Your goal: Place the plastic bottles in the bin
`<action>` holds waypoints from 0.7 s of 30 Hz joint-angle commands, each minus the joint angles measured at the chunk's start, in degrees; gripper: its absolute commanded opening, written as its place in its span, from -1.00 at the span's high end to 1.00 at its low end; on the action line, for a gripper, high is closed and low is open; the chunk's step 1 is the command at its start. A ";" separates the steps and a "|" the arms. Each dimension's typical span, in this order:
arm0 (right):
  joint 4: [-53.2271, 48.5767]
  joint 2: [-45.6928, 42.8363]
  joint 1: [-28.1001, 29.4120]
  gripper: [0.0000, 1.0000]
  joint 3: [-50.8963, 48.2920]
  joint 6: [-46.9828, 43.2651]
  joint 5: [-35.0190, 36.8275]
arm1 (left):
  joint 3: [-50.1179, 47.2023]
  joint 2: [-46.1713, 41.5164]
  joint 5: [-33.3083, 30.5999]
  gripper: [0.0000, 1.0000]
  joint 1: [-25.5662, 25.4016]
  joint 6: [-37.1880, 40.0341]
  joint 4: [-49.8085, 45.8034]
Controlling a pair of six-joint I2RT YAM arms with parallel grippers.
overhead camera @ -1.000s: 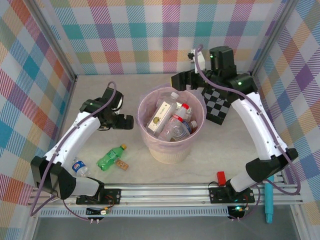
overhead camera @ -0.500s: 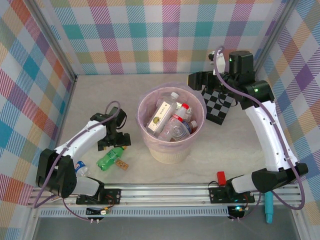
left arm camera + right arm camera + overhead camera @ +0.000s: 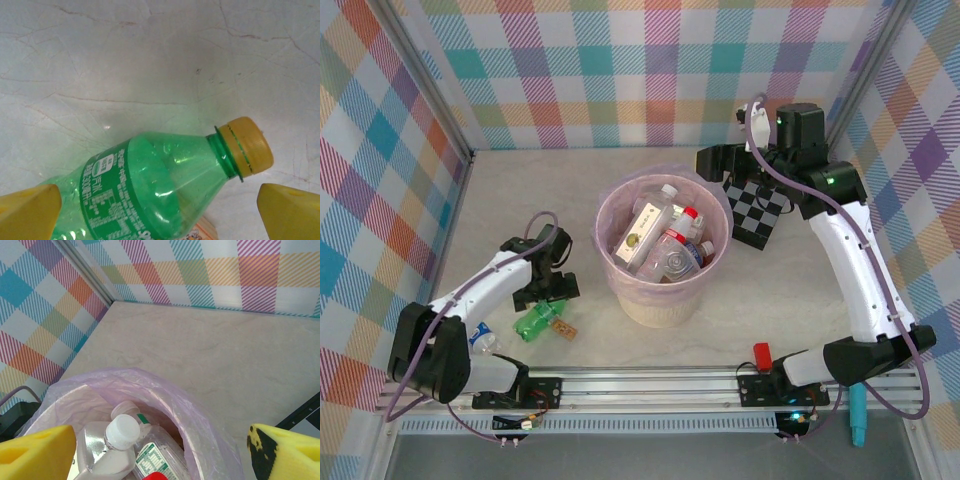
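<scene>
Left tool (image 3: 546, 290) wide open, holding nothing, fingers either side of green bottle (image 3: 533, 323) on table (image 3: 520, 200), 8 o'clock of bin (image 3: 650, 305); brown block (image 3: 566, 329) just beside. Second loose one: clear blue-labelled bottle (image 3: 480, 337). At least three inside bin. Right tool (image 3: 712, 160) open, empty, 1 o'clock, near checkerboard (image 3: 757, 212). Left wrist view shows yellow cap (image 3: 248, 145)

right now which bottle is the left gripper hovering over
The green bottle with the yellow cap, lying under the open left gripper; it is the only green one.
</scene>
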 commanded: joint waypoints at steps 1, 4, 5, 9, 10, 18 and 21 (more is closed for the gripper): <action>0.11 -0.88 -0.46 -0.77 -0.38 0.59 0.60 | -1.16 1.19 -1.39 -1.00 0.25 -1.27 1.32; 0.36 -0.97 -0.57 -0.77 -0.78 0.68 0.69 | -1.96 2.17 -1.94 -1.00 0.51 -1.10 2.61; 0.45 -0.94 -0.63 -0.77 -0.92 0.73 0.67 | -2.10 2.58 -2.18 -0.99 0.67 -0.85 2.99; 0.53 -1.05 -0.73 -0.77 -1.19 0.86 0.60 | -1.92 4.14 -3.49 -0.99 1.26 -0.18 4.37; 0.53 -1.06 -0.73 -0.77 -1.23 0.86 0.60 | -1.77 4.40 -3.72 -1.00 1.46 -0.05 4.59; 0.56 -1.02 -1.08 -0.77 -1.23 0.86 0.64 | -0.01 6.89 -4.32 -1.00 3.17 1.63 5.23; 0.68 -1.04 -1.17 -0.77 -1.23 0.94 0.69 | -0.10 6.36 -3.76 -1.00 3.24 1.10 4.72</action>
